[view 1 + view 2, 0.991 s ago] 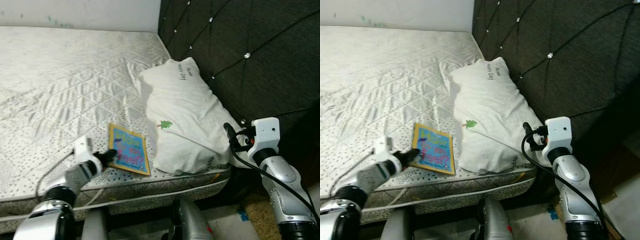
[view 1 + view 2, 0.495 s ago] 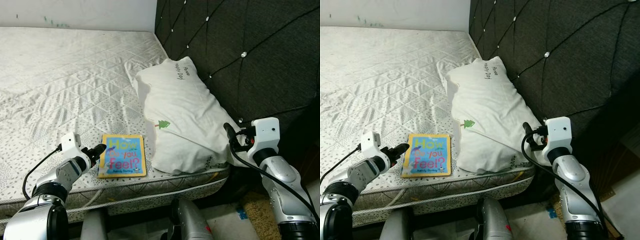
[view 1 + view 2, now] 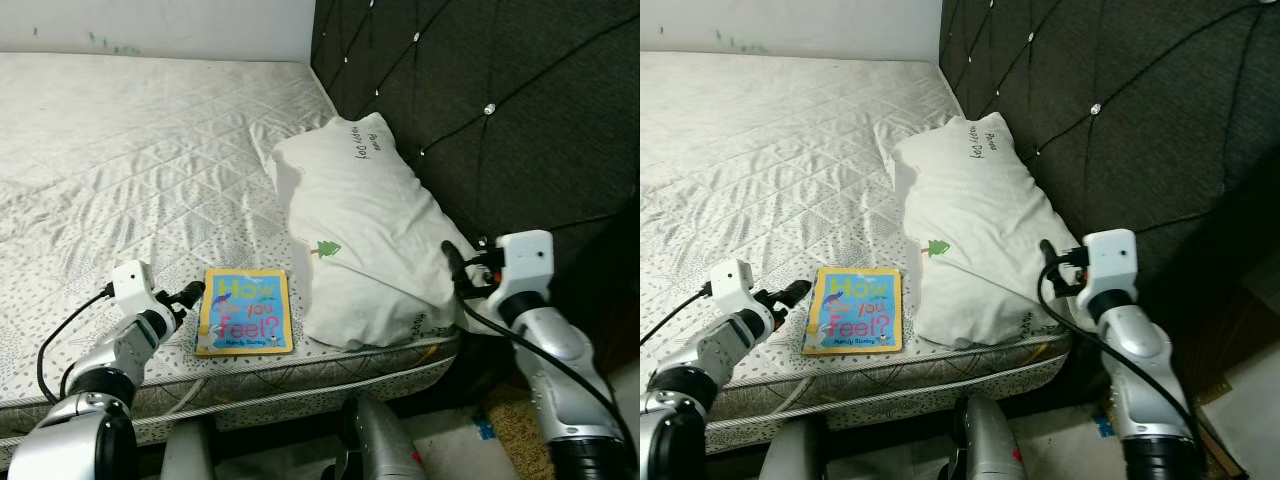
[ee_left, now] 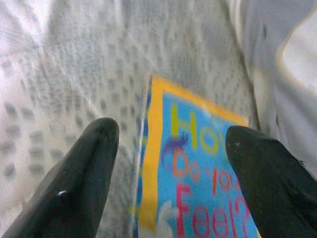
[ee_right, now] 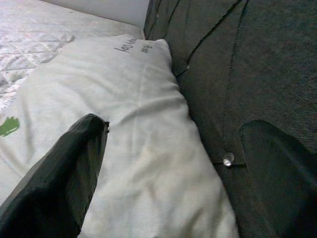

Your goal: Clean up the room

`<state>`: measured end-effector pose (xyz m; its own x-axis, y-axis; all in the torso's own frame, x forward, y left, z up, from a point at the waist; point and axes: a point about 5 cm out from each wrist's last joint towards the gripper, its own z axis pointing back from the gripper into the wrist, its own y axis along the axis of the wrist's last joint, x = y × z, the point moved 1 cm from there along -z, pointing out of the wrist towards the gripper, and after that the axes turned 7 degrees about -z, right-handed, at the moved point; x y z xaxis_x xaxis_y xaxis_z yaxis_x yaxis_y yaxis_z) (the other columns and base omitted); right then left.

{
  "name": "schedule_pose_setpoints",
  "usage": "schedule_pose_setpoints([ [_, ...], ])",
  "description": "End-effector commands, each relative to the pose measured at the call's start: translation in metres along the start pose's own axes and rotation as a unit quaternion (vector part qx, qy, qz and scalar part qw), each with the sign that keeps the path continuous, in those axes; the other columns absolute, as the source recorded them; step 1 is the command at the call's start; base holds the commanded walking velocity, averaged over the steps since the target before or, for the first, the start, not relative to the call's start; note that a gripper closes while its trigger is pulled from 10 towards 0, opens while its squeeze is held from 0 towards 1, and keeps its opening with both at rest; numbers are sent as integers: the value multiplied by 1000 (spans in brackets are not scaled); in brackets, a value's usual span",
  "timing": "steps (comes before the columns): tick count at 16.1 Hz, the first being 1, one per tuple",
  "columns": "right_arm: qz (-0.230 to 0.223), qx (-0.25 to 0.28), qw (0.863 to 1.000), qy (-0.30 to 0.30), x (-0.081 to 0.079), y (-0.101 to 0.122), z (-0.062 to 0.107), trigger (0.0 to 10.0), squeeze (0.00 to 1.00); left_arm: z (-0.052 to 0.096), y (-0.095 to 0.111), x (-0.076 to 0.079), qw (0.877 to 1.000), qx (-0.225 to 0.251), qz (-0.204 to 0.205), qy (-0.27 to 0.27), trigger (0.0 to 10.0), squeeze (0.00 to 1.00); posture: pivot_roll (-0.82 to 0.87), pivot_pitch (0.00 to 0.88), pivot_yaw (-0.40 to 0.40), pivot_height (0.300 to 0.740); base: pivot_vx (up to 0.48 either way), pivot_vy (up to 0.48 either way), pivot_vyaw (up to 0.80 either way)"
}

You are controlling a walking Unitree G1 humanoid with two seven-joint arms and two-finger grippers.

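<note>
- Left arm (image 3: 110, 365): silver metal segments, rounded joints, dark band btwn sections; white boxy wrist module w/ black cable looping off it.
- Left gripper (image 3: 189, 295): two long black fingers, matte, tapered w/ rounded tips (image 4: 101, 144).
- Right arm (image 3: 560, 370): silver, glossy, black collar near base; white square wrist block w/ small dark dot on its face; black cables curving along forearm.
- Right gripper (image 3: 455, 268): black fingers (image 5: 74, 163), smooth, broad and blunt.
- Torso (image 3: 375, 445): grey rounded shell, small red mark.
</note>
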<state>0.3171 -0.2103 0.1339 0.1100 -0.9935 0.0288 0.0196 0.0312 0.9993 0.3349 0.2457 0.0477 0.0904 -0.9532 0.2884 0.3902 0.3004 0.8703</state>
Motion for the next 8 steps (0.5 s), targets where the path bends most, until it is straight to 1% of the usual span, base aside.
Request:
schedule_pose_setpoints([
  [1,-5,3,1000,5,-4,2,-3,10000,0,2,3,1,999,33,-5,5,10000,1000,-101,27,-132,584,0,0,0],
  [2,-18,5,1000,12,-11,2,-6,10000,0,9,4,2,997,71,-27,6,10000,1000,-84,25,-130,584,0,0,0],
  [3,-29,5,999,17,-19,2,-8,10000,0,18,5,7,994,101,-43,-6,10000,1000,-58,21,-127,584,0,0,0],
  [5,-61,4,998,34,-35,1,-13,10000,0,40,8,20,984,162,-65,-26,10000,1000,-25,12,-122,584,0,0,0],
  [6,-76,-2,996,51,-46,0,-15,10000,0,54,12,27,977,192,-94,-24,10000,1000,-8,3,-119,584,0,0,0],
  [7,-91,-10,994,64,-54,-2,-16,10000,0,61,14,27,972,200,-122,-10,10000,1000,-1,0,-119,584,0,0,0],
  [8,-85,-29,992,86,-66,-7,-18,10000,0,71,19,26,964,209,-164,6,10000,1000,9,0,-118,584,0,0,0],
])
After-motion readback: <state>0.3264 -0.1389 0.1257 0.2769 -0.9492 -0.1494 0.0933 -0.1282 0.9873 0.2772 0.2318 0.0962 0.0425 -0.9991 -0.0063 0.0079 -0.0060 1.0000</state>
